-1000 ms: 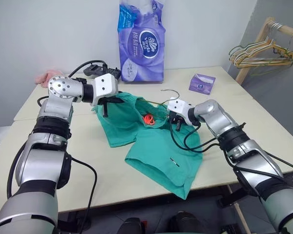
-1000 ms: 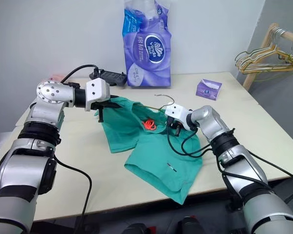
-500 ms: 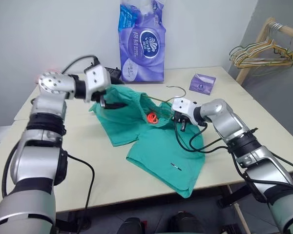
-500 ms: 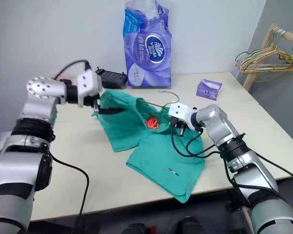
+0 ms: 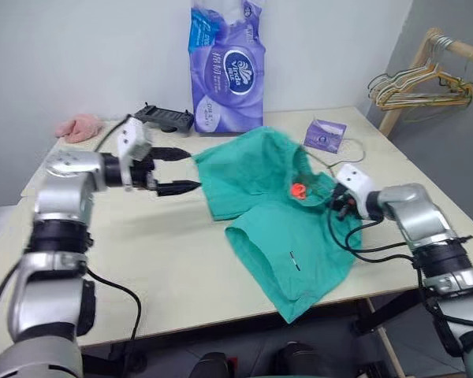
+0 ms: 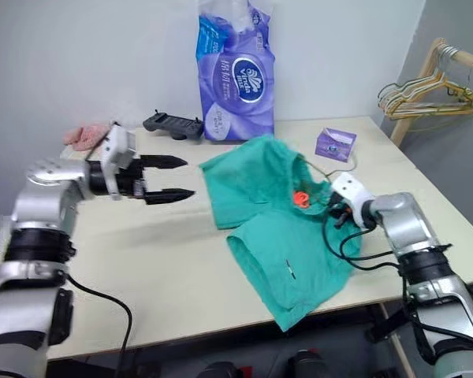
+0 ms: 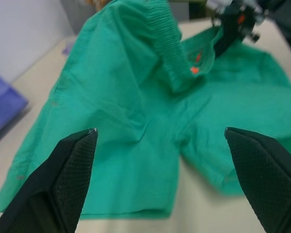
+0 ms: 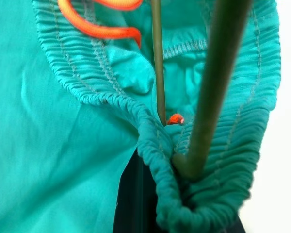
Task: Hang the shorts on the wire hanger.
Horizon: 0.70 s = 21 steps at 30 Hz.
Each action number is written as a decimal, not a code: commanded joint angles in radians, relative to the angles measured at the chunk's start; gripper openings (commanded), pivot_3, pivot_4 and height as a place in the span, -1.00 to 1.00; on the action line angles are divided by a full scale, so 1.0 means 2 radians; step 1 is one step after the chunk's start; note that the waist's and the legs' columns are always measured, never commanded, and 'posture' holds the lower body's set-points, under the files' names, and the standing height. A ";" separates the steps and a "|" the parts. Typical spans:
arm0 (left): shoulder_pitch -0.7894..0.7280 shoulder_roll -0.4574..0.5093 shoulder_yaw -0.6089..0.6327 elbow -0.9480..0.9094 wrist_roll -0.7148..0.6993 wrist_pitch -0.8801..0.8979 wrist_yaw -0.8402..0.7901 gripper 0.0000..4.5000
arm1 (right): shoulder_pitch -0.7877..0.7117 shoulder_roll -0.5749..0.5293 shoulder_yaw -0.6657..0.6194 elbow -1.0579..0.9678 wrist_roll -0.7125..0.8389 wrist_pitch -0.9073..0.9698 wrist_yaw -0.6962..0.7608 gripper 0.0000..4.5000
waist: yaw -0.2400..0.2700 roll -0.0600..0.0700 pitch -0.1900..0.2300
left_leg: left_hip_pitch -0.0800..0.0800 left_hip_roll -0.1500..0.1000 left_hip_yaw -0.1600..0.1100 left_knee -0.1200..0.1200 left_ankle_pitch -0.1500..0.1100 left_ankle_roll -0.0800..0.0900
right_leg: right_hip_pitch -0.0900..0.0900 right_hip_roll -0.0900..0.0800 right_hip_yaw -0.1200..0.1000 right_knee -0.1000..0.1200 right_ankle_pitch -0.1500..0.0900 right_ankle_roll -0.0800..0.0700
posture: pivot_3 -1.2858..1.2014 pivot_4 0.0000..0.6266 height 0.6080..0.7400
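Note:
The teal-green shorts [image 5: 276, 209] lie rumpled on the table's right half, with the orange drawstring [image 5: 298, 190] showing at the waistband. My right gripper [image 5: 339, 203] is at the shorts' right edge. It is shut on the gathered waistband together with the wire hanger [image 8: 218, 73], whose thin dark wire runs inside the waistband. Most of the hanger is hidden under the fabric. My left gripper [image 5: 186, 168] hovers left of the shorts, open and holding nothing, its fingertips [image 7: 82, 145] pointing at the cloth [image 7: 126, 97].
A tall purple tissue pack [image 5: 227, 67] stands at the back, with a black controller [image 5: 164, 118] and a pink cloth [image 5: 79, 126] to its left. A small purple box [image 5: 325, 135] sits at the back right. Pale hangers [image 5: 414, 87] hang on a wooden rack beyond the table.
My left gripper let go of the shorts, opened wide and drew back to the left. My right gripper pulled the shorts and hanger to the right across the table.

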 commanded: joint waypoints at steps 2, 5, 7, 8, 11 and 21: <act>0.005 -0.065 -0.006 -0.090 -0.029 0.022 0.067 0.99 | 0.021 0.001 -0.086 -0.082 0.030 0.069 -0.060 -1.00 | 0.001 0.000 0.000 | 0.000 0.000 0.001 0.000 0.000 0.000 | 0.000 0.000 0.001 0.000 0.000 0.000 | -0.01 -1.00 1.00; 0.004 -0.140 -0.031 -0.117 -0.040 0.030 0.102 0.99 | 0.044 0.041 -0.168 -0.139 0.036 0.159 -0.139 -1.00 | 0.000 0.001 -0.002 | 0.001 0.000 0.001 -0.001 0.000 0.000 | 0.000 0.000 0.001 0.000 0.000 0.000 | -0.05 -1.00 1.00; -0.004 -0.178 -0.045 -0.117 -0.039 0.027 0.116 0.99 | 0.056 0.065 -0.215 -0.170 0.031 0.198 -0.188 -1.00 | 0.000 0.002 -0.003 | 0.001 0.000 0.001 0.000 0.000 0.000 | 0.000 0.000 0.001 0.000 0.000 0.000 | -0.07 -1.00 1.00; -0.008 -0.190 -0.049 -0.115 -0.038 0.026 0.120 0.99 | 0.060 0.071 -0.228 -0.180 0.030 0.207 -0.202 -1.00 | -0.001 0.004 -0.004 | 0.001 0.000 0.002 0.000 0.000 0.000 | 0.000 0.000 0.002 0.000 0.000 0.000 | -0.08 -1.00 1.00; -0.039 -0.236 -0.063 -0.080 -0.033 0.005 0.132 0.99 | 0.078 0.100 -0.285 -0.225 0.021 0.252 -0.256 -1.00 | -0.004 0.006 -0.005 | 0.001 0.000 0.003 -0.001 0.000 0.000 | 0.000 0.001 0.003 0.000 0.000 0.000 | -0.11 -0.99 1.00; -0.112 -0.324 -0.093 0.027 -0.021 -0.064 0.100 0.99 | 0.081 0.113 -0.418 -0.270 -0.032 0.310 -0.396 -1.00 | -0.035 0.012 -0.009 | 0.002 0.000 0.009 -0.002 -0.002 0.004 | 0.002 0.002 0.009 -0.001 -0.001 0.004 | -0.17 -0.96 1.00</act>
